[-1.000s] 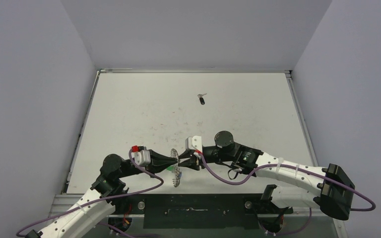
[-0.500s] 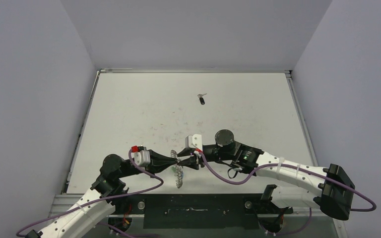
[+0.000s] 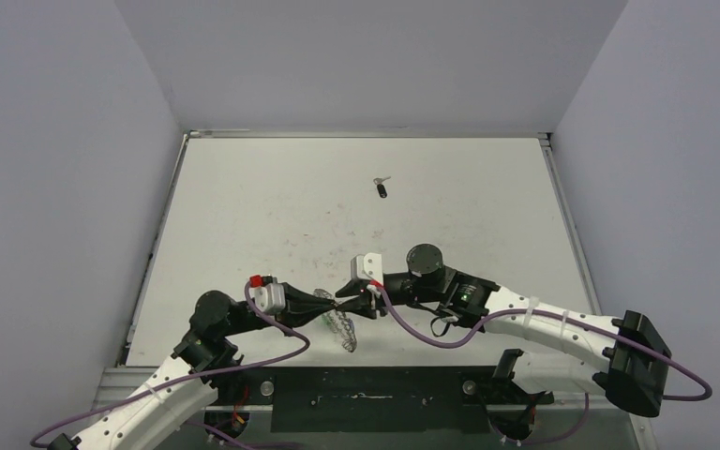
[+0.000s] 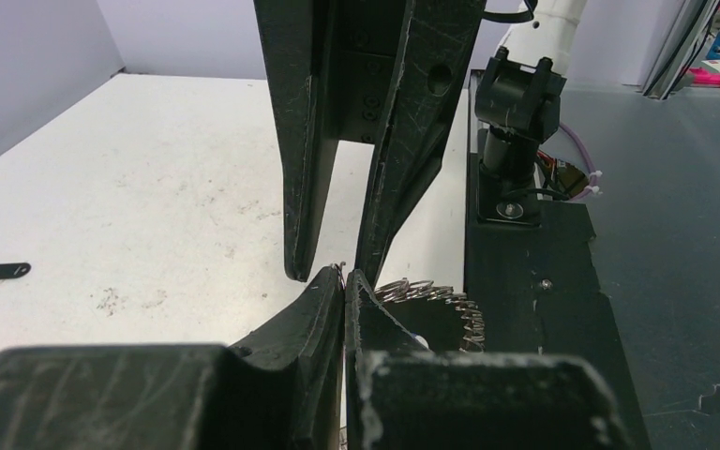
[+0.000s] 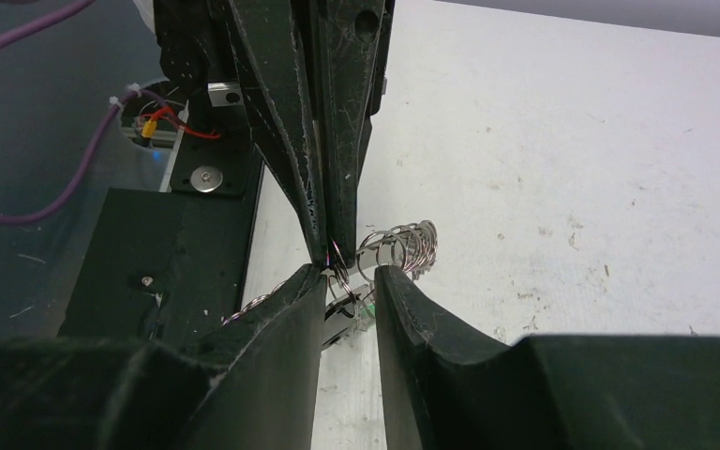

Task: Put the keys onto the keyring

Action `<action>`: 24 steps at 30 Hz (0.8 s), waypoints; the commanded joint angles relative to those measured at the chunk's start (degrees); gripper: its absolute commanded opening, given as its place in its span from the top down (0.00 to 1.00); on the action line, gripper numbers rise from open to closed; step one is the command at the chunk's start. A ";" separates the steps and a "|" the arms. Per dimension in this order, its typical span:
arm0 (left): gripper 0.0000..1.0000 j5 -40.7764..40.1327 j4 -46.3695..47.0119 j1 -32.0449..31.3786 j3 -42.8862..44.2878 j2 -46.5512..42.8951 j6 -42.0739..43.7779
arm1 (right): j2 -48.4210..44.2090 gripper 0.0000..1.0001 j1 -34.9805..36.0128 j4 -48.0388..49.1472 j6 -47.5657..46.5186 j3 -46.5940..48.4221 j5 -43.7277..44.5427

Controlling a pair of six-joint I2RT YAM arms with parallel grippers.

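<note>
My left gripper [image 3: 329,307] is shut on a thin wire loop of the keyring [image 3: 345,330], which hangs tilted below the fingertips near the table's front edge. In the left wrist view the left gripper [image 4: 345,277] pinches that loop, and the ring's coiled rim [image 4: 431,294] shows just behind. My right gripper [image 5: 350,277] faces it tip to tip, open by a narrow gap around loops of the keyring [image 5: 403,246]. A silvery blade and a green scrap [image 5: 367,315] hang between the jaws. One black-headed key [image 3: 381,188] lies far back on the table, and it also shows in the left wrist view [image 4: 2,271].
The white table [image 3: 272,216] is walled on three sides. A dark base plate [image 3: 366,398] with the arm mounts runs along the near edge, just below the hanging ring. The right arm's base post [image 4: 516,103] stands on it.
The keyring has swung from hanging straight down to tilting right under the fingertips. The right gripper's jaws have narrowed slightly. Both arms stay tip to tip.
</note>
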 commanded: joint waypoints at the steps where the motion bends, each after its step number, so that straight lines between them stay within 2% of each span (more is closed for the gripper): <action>1: 1.00 0.99 5.46 -0.26 1.11 0.00 -0.83 | 1.93 0.72 -0.08 1.66 -0.33 3.24 -2.74; 5: 1.00 1.11 5.72 -0.26 0.95 0.08 -0.93 | 1.57 0.75 -0.16 2.52 -0.69 2.43 -2.71; 10: 1.00 1.01 8.02 -0.26 0.24 0.19 -1.78 | 2.15 0.99 -0.19 3.26 -0.70 2.18 -3.43; 11: 1.00 0.98 8.03 -0.24 0.29 0.24 -1.79 | 2.28 1.00 -0.16 3.33 -0.67 2.12 -3.68; 19: 1.00 0.54 6.46 -0.24 0.45 -0.85 -1.59 | 0.86 1.00 -0.31 2.70 -0.49 1.94 -2.78; 24: 0.98 -1.10 2.37 -0.26 1.02 -2.79 0.00 | 0.61 1.00 -0.31 -4.41 -1.33 5.03 -0.20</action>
